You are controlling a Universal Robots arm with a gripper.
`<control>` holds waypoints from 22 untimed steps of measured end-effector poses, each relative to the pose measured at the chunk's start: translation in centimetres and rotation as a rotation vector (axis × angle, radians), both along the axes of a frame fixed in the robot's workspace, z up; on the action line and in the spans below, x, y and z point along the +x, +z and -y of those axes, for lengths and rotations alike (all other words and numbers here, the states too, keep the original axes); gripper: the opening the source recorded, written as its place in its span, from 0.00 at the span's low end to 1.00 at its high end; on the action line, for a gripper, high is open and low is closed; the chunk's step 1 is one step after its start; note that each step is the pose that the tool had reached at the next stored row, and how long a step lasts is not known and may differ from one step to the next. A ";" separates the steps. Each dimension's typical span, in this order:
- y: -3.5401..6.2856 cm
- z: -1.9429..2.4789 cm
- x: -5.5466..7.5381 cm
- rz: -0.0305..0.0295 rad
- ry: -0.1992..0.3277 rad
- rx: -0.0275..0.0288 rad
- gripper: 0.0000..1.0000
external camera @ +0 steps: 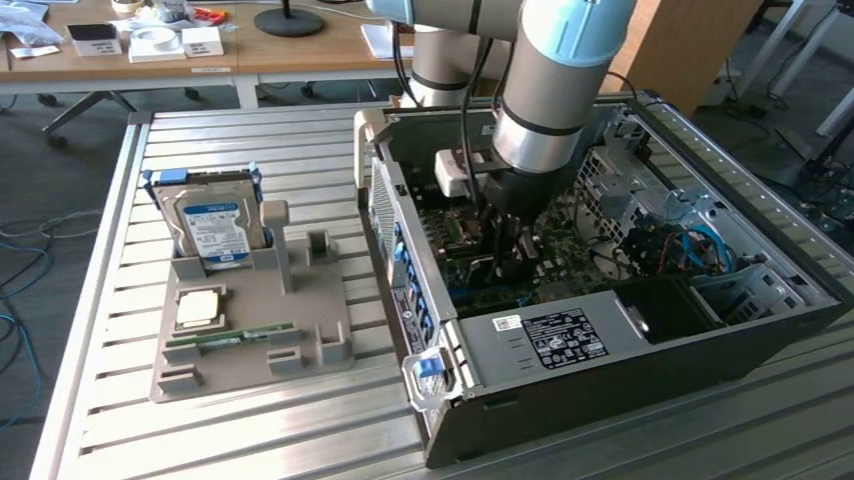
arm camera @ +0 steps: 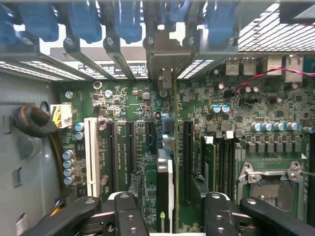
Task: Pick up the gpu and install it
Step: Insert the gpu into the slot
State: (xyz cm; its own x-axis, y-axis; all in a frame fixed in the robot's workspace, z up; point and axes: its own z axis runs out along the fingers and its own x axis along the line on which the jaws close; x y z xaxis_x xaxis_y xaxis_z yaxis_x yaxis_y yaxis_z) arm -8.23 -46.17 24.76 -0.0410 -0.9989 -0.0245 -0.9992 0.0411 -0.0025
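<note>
the arm reaches down into the open computer case [external camera: 747,330], its gripper [external camera: 514,262] low over the motherboard [external camera: 574,262]. in the wrist view the gripper [arm camera: 170,209] stands with its black fingers [arm camera: 129,216] spread apart, one on each side of the gpu [arm camera: 165,194], which is seen edge-on as a thin dark card standing upright in a motherboard [arm camera: 266,113] slot, its metal bracket [arm camera: 165,59] running up to the rear slot openings at about 12 o'clock of the card; the pads look clear of the card, though a light touch can't be ruled out. blue retention clips [arm camera: 83,19] line the row of rear slots. a white expansion slot [arm camera: 90,156] lies at 9 o'clock of the card, and the cpu socket [arm camera: 268,179] with its metal frame at 3 o'clock. small white print beside the black slots is too fine to read. in the exterior view, a grey parts holder [external camera: 247,335] sits on the slatted table [external camera: 227,140] at 9 o'clock of the case, holding an upright hard drive [external camera: 214,222] with a blue-and-white label whose text is not legible, a cpu chip [external camera: 200,308], and a green ram stick [external camera: 247,336] lying flat. the power supply [external camera: 561,340] in the case carries a black label with white print and a small white barcode sticker, unreadable.
</note>
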 end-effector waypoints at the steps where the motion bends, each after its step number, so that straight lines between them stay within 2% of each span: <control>1: 0.23 0.00 0.0 0.0003 0.000 0.0003 0.51; 19: 5.26 -0.05 0.0 0.0013 0.000 0.0001 0.51; 22: 5.86 -0.05 0.0 0.0014 0.000 0.0001 0.51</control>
